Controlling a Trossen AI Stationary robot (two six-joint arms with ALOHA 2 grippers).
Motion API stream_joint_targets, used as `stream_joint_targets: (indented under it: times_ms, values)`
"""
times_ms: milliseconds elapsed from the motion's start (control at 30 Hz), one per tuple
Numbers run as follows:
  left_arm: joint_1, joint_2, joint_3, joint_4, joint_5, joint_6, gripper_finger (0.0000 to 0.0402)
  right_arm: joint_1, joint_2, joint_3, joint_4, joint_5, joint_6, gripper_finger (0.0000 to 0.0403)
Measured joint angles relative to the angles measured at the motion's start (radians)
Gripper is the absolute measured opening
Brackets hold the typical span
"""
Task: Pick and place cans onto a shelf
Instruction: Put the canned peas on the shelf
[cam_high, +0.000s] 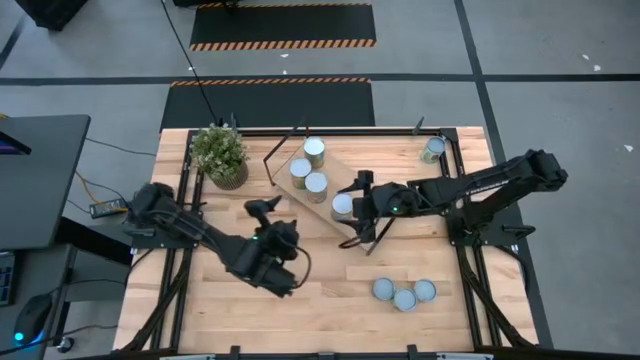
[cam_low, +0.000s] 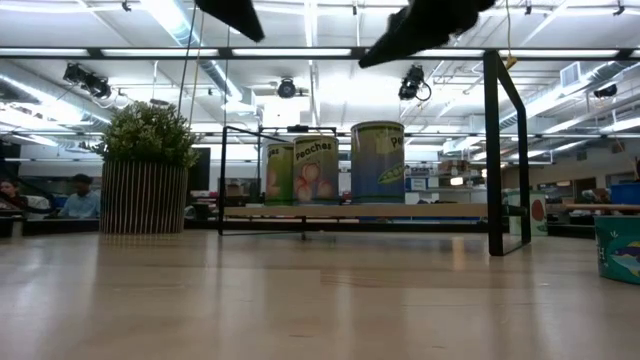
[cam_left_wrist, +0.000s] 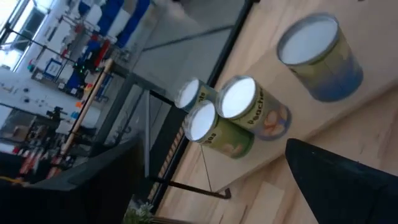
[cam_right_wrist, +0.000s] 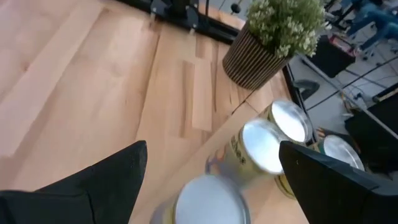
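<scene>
The shelf (cam_high: 326, 200), a light-wood board on black frame legs, lies slantwise at mid-table. Several cans stand on it: three close together (cam_high: 314, 150) (cam_high: 300, 170) (cam_high: 316, 183) and one (cam_high: 343, 206) nearer its right end. My right gripper (cam_high: 358, 198) hovers open just right of that last can (cam_right_wrist: 208, 202), a finger on either side and above it, not touching. My left gripper (cam_high: 268, 215) is open and empty, left of the shelf and pointing at the cans (cam_left_wrist: 252, 109). Three more cans (cam_high: 405, 295) stand on the table at the near right, and one (cam_high: 432, 150) at the far right.
A potted plant (cam_high: 220, 155) stands at the far left, close to the shelf's left end. The shelf's black end frame (cam_low: 505, 150) rises well above the board. Bare tabletop (cam_high: 320, 300) lies between the left arm and the three near cans.
</scene>
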Motion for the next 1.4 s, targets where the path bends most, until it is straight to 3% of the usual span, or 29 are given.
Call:
stream_joint_targets:
  times_ms: [367, 533, 633, 800, 933, 1033, 1167, 1267, 1333, 1400]
  values:
    - [0.051, -0.371, -0.339, 0.112, -0.013, -0.002, 0.0398, -0.101, 0.059, 0.145, -0.079, -0.152, 0.048, 0.0373]
    - [0.115, -0.578, -0.449, 0.174, 0.067, 0.032, 0.0398, -0.161, 0.067, 0.153, -0.095, -0.244, 0.078, 0.0373]
    - [0.148, -0.679, -0.505, 0.310, 0.168, 0.124, 0.0398, -0.183, 0.067, 0.153, -0.111, -0.276, 0.093, 0.0373]
    - [0.184, -0.743, -0.548, 0.510, 0.221, 0.250, 0.0398, -0.184, 0.065, 0.153, -0.172, -0.276, 0.093, 0.0373]
    - [0.188, -0.740, -0.548, 0.654, 0.255, 0.178, 0.0398, -0.162, 0.065, 0.153, -0.227, -0.249, 0.093, 0.0373]
    - [0.187, -0.714, -0.548, 0.807, 0.455, 0.351, 0.0398, -0.134, 0.065, 0.153, -0.254, -0.211, 0.092, 0.0373]
    - [0.190, -0.681, -0.548, 1.018, 0.972, 0.694, 0.0398, -0.078, 0.065, 0.152, -0.291, -0.195, 0.025, 0.0373]
    - [0.202, -0.670, -0.547, 1.028, 1.342, 0.889, 0.0398, -0.035, 0.065, 0.152, -0.285, -0.137, -0.039, 0.0373]
    - [0.218, -0.670, -0.548, 0.997, 1.476, 0.968, 0.0398, -0.018, 0.073, 0.152, -0.267, -0.096, -0.060, 0.0373]
    - [0.243, -0.675, -0.548, 0.991, 1.496, 0.994, 0.0398, -0.008, 0.090, 0.152, -0.269, -0.068, -0.062, 0.0373]
